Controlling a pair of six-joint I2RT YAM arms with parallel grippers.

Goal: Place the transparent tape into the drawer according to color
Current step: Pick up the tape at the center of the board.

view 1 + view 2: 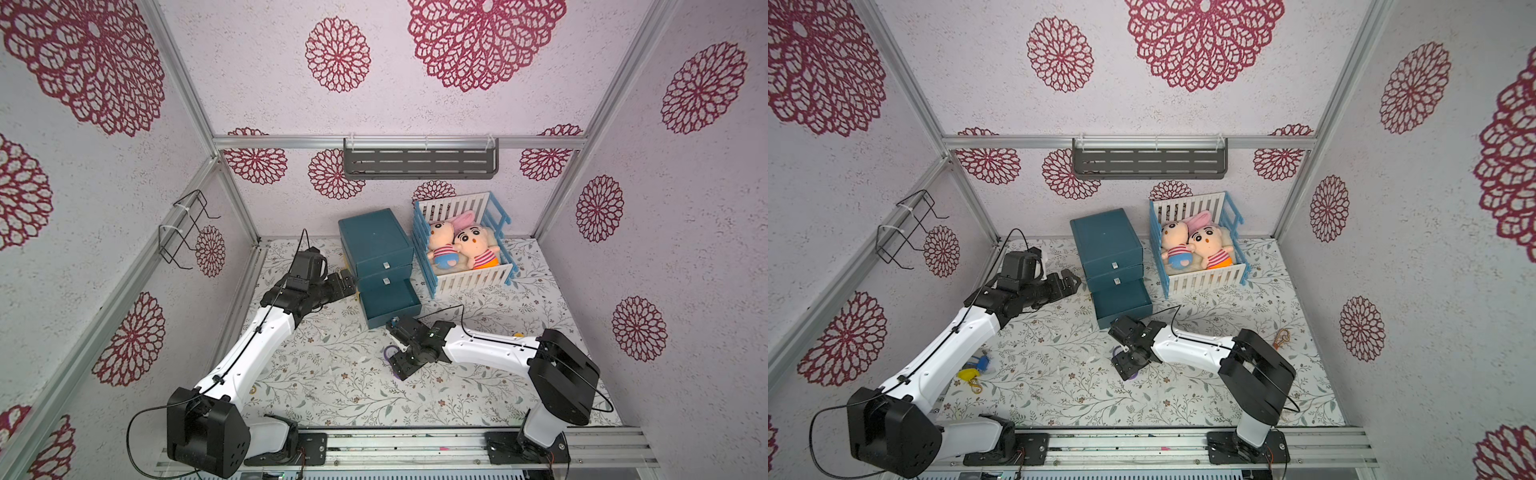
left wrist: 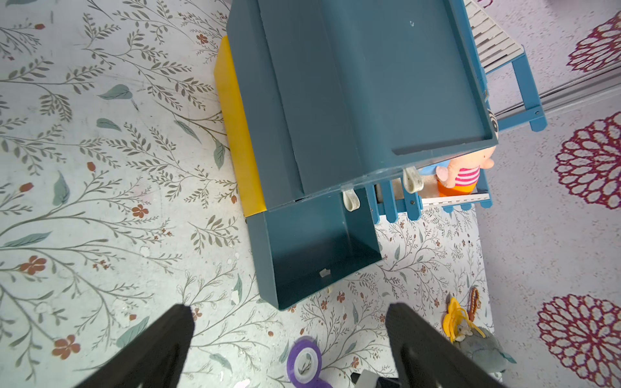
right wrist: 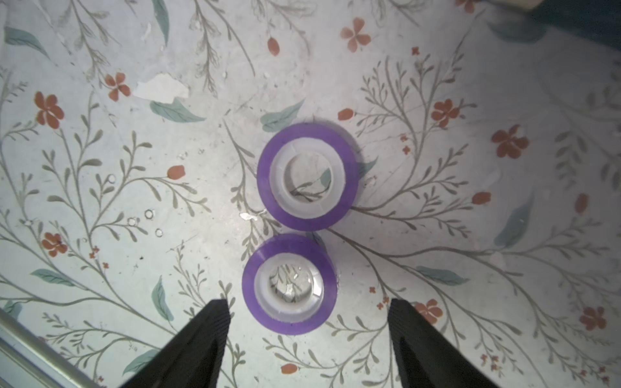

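Right gripper [image 3: 309, 302] spread, empty, over two purple tape rolls [image 3: 307, 176].
Flat, holes up; mere slivers in both top views.

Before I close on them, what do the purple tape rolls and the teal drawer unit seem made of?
Purple tape rolls: likely glossy translucent plastic film wound on white plastic cores; the floral tablecloth shows through their centres. Drawer unit: thin flat teal panels, matte with a faint sheen, sharp edges; perhaps painted board or plastic, I cannot tell which.
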